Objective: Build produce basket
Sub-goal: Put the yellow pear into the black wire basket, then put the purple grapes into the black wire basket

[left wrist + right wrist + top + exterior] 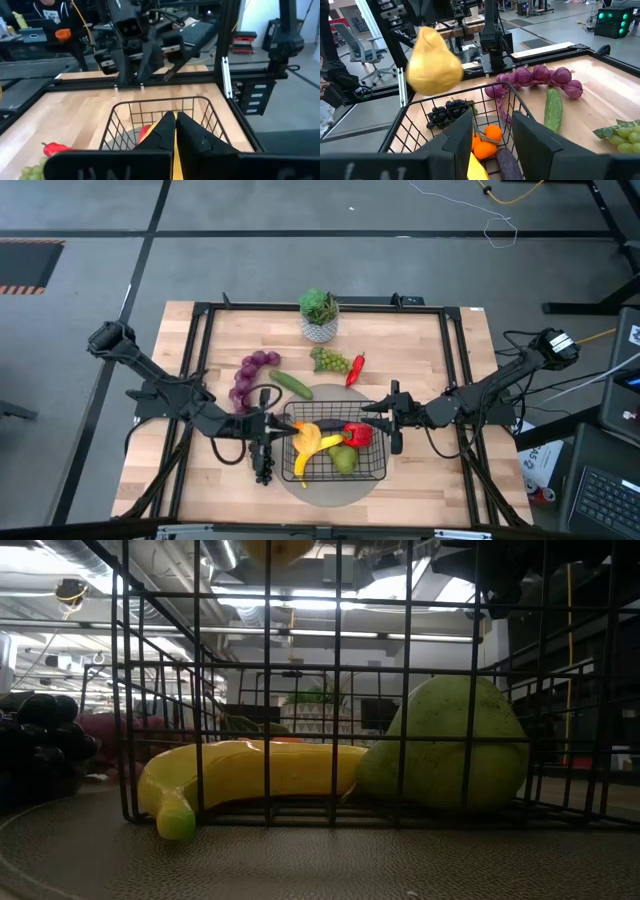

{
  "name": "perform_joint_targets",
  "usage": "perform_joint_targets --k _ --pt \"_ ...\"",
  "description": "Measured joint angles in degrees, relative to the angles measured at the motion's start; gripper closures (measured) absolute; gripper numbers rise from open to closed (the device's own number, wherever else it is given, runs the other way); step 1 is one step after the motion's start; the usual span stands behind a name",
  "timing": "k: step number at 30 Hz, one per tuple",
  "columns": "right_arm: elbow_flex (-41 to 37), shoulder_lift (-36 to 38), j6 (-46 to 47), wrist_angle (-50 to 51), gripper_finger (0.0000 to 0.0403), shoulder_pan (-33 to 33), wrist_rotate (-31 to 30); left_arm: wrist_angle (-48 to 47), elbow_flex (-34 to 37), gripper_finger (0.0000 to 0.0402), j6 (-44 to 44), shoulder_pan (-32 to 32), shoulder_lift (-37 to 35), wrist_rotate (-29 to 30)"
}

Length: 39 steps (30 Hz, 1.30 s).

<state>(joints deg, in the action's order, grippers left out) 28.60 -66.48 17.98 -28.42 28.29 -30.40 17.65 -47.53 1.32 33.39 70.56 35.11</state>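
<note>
Inspection at the placing step. The basket [384, 462] sits at lower centre of the high view on a round grey mat [330, 492], and already holds a banana [310, 448], a green pear [344, 460] and a red pepper [358, 434]. An orange piece and a dark eggplant-like piece show inside it in the right wrist view. The left gripper [175, 120] is over the basket's left edge, fingers pressed together. A yellow pear-shaped fruit [432, 62] hangs beneath it above the basket, apparently pinched by a narrow part. The right gripper [492, 116] hovers at the basket's right edge, fingers parted with nothing between them. Loose on the table are black grapes [263, 465] just left of the basket, and, above it in the frame, purple onions [250, 375], a cucumber [291, 384], green grapes [330, 361] and a second red pepper [356, 368]. The potted plant [319, 315] is not part of the load. Recommendation: carry the yellow fruit further inward over an unfilled patch, lower it close to the contents and only then release, so it cannot bounce off the banana or the low wire wall. Keep the right arm clear of that path. No brand, label or legible writing is found on the load in any view.
</note>
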Motion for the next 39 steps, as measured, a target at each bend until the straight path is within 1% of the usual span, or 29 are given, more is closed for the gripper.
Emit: perform_joint_targets --k 4,10,23,32,39 --pt "0.0 0.0 0.0 0.0 0.0265 0.0 0.0 0.0 0.1 0.0401 0.0 -0.1 0.4 0.1" --pt "0.0 0.0 0.0 0.0 0.0265 0.0 0.0 0.0 0.1 0.0401 0.0 -0.1 0.4 -1.7" --pt "0.0 0.0 0.0 0.0 0.0265 0.0 0.0 0.0 0.1 0.0401 1.5 -0.1 0.4 -1.8" --pt "0.0 0.0 0.0 0.0 0.0265 0.0 0.0 -0.1 0.1 0.0379 1.5 -0.1 0.4 -1.8" --pt "0.0 0.0 0.0 0.0 0.0265 0.0 0.0 -0.1 0.1 0.0378 1.5 -0.1 0.4 -1.8"
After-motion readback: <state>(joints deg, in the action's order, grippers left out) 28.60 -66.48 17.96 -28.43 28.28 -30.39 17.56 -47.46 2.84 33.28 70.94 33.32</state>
